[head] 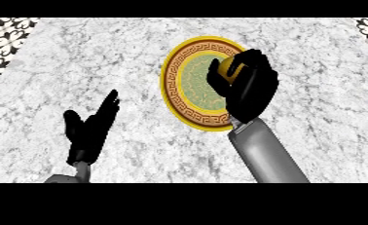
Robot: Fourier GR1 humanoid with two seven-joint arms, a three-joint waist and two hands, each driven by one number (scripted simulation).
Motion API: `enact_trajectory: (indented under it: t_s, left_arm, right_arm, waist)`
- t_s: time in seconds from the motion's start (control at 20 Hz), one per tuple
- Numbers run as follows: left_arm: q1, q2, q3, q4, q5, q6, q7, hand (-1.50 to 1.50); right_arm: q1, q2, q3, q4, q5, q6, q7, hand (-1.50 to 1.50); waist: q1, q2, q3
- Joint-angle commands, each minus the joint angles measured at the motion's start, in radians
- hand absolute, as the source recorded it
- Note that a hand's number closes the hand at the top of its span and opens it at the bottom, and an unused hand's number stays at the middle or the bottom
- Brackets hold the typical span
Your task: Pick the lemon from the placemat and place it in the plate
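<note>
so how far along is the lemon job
Done: the lemon is picked up; the right hand has its fingers curled round it, and no plate is in view. In hand: that hand holds the lemon over the placemat, near its right side. Left: carrying the lemon to the plate and letting it go there. The left hand rests open at lower left.

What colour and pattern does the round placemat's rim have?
The round placemat's rim is yellow, with a brown key-pattern band inside it; head view.

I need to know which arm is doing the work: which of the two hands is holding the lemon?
The right hand, curled round the lemon over the placemat. The left hand rests open at the lower left, fingers up, holding nothing.
</note>
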Motion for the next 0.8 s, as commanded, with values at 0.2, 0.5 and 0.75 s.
enact_trajectory:
  t_s: [0.2, 0.5, 0.75]
  left_arm:
    - [0.034, -0.004, 0.002, 0.025, 0.018, -0.028, 0.003, 0.0]
    - [0.031, -0.012, 0.004, 0.008, 0.003, -0.013, 0.006, 0.0]
    - [0.023, 0.013, 0.027, 0.019, 0.016, -0.037, 0.001, 0.0]
  right_arm:
    - [-0.095, 0.007, -0.055, 0.118, 0.123, -0.085, 0.288, 1.5]
    - [-0.135, 0.007, -0.157, 0.263, 0.095, -0.208, 0.211, 1.5]
    - [-0.073, 0.007, -0.201, 0.398, -0.255, -0.068, 0.097, -1.5]
  waist:
    - [-0.013, 0.009, -0.004]
    - [-0.018, 0.011, -0.003]
    - [-0.003, 0.02, -0.002]
